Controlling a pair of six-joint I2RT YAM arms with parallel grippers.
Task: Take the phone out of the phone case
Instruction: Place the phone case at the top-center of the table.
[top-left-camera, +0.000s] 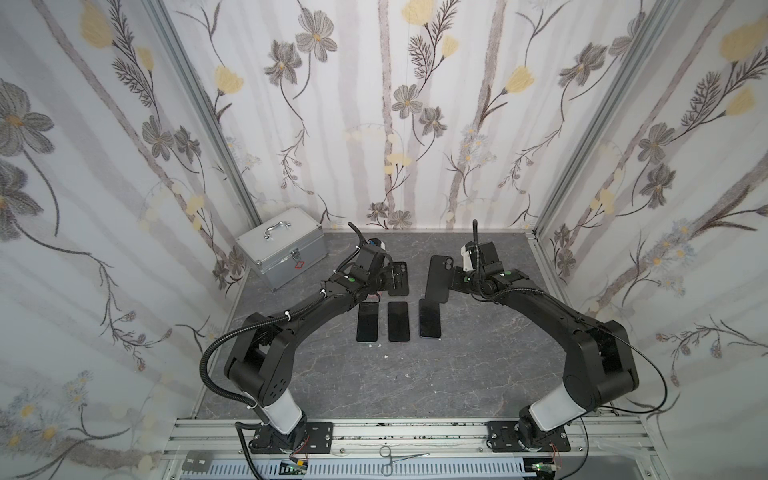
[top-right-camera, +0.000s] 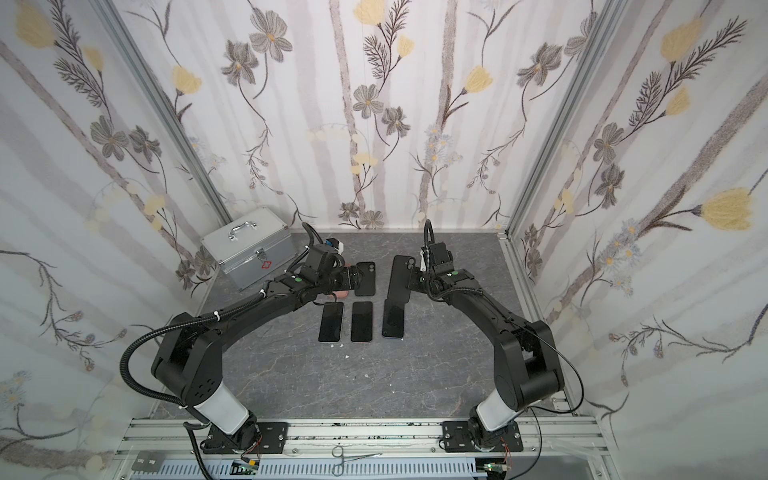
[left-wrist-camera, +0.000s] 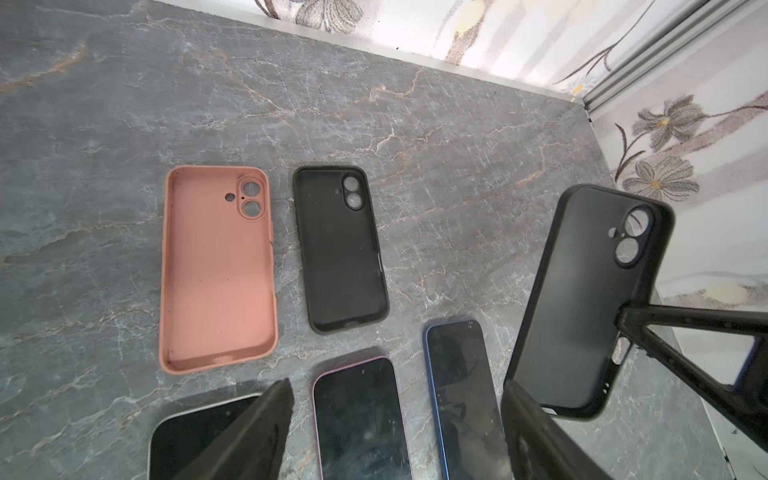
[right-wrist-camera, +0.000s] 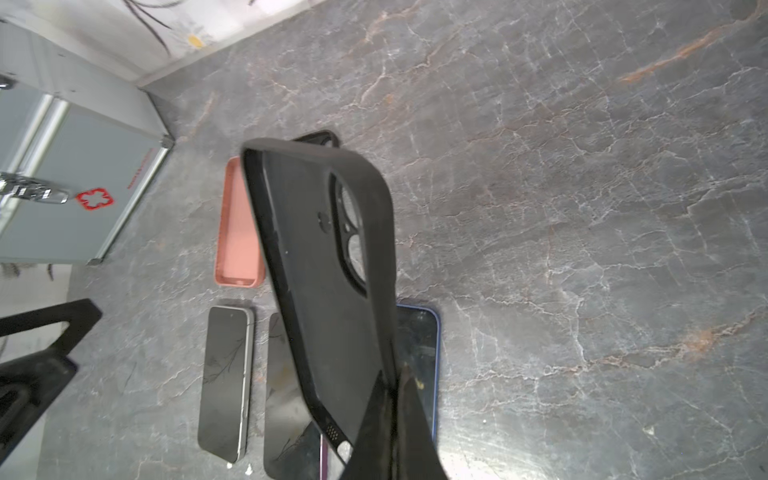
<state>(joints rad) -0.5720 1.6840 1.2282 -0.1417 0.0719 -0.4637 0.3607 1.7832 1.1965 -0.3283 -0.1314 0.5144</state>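
Note:
My right gripper (right-wrist-camera: 397, 374) is shut on the right long side of an empty black phone case (right-wrist-camera: 324, 249), which it holds tilted above the table. In both top views that case (top-left-camera: 439, 278) hangs over the far end of a blue-edged phone (top-left-camera: 430, 318). This phone (right-wrist-camera: 419, 345) lies screen up on the table, outside any case. My left gripper (left-wrist-camera: 397, 384) is open, with nothing between its fingers. It hovers over a pink-edged phone (left-wrist-camera: 357, 415) and a white-edged phone (left-wrist-camera: 195, 440).
An empty pink case (left-wrist-camera: 218, 270) and an empty black case (left-wrist-camera: 338, 249) lie side by side beyond the row of phones. A silver metal box (top-left-camera: 282, 247) stands at the back left corner. Forceps (top-left-camera: 399, 457) rest on the front rail. Patterned walls enclose three sides.

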